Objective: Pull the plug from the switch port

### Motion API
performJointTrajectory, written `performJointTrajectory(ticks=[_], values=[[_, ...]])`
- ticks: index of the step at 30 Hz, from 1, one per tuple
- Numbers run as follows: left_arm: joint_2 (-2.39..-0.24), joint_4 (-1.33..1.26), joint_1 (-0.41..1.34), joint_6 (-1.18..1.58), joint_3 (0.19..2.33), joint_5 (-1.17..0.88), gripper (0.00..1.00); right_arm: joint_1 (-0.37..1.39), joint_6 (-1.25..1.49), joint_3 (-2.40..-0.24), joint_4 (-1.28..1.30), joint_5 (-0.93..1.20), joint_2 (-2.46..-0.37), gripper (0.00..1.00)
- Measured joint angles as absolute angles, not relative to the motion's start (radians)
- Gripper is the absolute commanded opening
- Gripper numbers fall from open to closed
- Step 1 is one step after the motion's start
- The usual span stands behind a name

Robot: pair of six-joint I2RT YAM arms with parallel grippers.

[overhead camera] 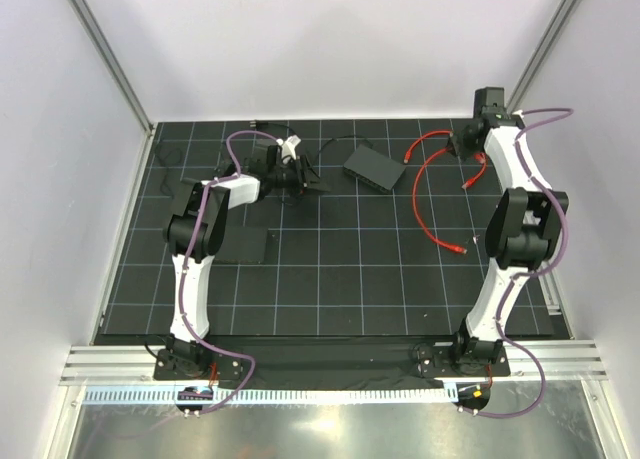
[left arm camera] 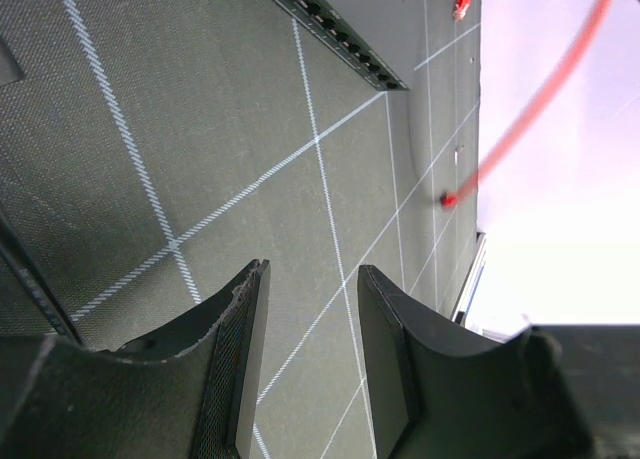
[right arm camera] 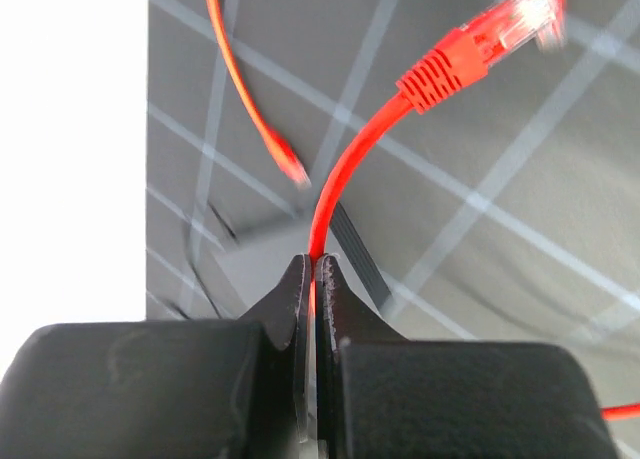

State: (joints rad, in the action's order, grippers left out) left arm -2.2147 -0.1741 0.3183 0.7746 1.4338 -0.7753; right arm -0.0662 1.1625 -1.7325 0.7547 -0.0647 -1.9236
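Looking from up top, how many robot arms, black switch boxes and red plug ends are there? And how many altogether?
Robot arms: 2
Black switch box: 1
Red plug ends: 4
Total: 7

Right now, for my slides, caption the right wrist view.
Right gripper shut on the red cable, its plug loose, out of any port.

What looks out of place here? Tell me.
The red cable stands out: the shut right gripper pinches it, and its plug hangs free above the mat, in no port of the switch. A second plug is loose too. The left gripper is open, holding nothing.
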Motion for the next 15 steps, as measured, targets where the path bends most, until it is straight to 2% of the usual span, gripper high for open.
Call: performJointTrajectory(ticks=[7,15], values=[[-2.215,-0.191,0.318,0.786,1.433,-0.789,0.45,-0.116,1.176,-1.971,0.704,-0.103,-2.189,0.01],[-2.217,-0.192,0.318,0.787,1.439,-0.801,0.45,-0.138,1.203,-2.112,0.586,-0.156,-2.397,0.01]])
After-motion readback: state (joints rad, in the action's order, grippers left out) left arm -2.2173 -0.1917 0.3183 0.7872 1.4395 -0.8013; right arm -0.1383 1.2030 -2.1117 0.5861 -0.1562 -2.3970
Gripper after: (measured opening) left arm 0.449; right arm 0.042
